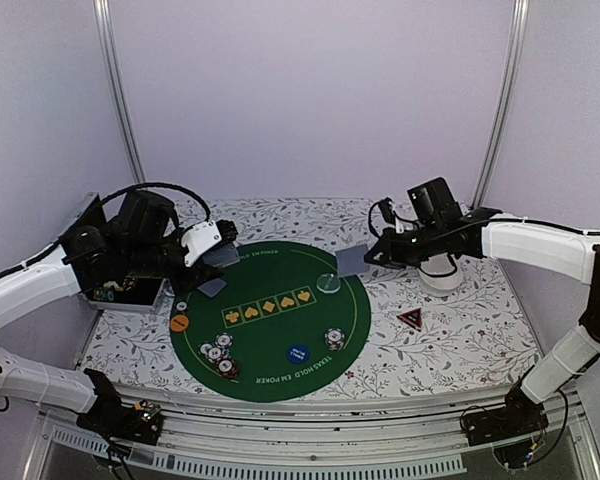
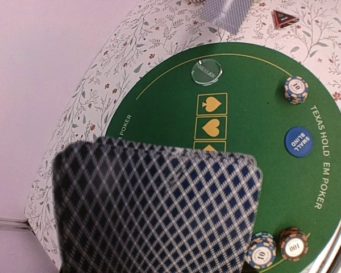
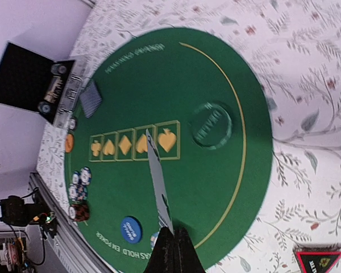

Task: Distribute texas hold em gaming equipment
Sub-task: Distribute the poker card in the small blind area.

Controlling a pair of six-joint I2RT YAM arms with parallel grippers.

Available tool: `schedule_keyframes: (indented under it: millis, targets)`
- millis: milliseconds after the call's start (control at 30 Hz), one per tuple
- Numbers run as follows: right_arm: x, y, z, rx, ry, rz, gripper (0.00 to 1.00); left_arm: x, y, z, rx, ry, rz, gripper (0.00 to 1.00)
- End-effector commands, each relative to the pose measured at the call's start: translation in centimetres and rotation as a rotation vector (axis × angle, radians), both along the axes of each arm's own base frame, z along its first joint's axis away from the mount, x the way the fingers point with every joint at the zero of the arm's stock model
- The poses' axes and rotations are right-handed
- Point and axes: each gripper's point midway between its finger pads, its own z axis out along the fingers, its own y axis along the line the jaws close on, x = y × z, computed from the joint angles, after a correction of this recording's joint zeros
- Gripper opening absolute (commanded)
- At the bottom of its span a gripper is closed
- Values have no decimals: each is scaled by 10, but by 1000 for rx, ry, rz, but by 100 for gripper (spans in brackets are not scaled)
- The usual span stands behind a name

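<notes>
Bright diffuse light, faint shadows, lilac cast, nearest cards [image 2: 153, 210] blurred

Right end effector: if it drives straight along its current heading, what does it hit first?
Likely the green mat by the spade box, with the held card touching first. The clear disc lies off that line. Depth is unclear.

Plain pale walls [image 1: 310, 100] close the back and sides, with a slim metal pole [image 1: 118, 90] in each rear corner. The table [image 1: 460, 340] is white with a leafy floral print, under soft, even light.
</notes>
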Motion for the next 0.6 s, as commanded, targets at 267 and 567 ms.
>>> schedule_keyframes:
  millis: [267,567]
  targets:
    - [-31,-25,-99,-10,265,-190,1,-3,-1,9,-34,-35,-18,40]
    - [-47,-43,-127,-55,339,-264,6,-4,-2,10,-36,-36,-21,41]
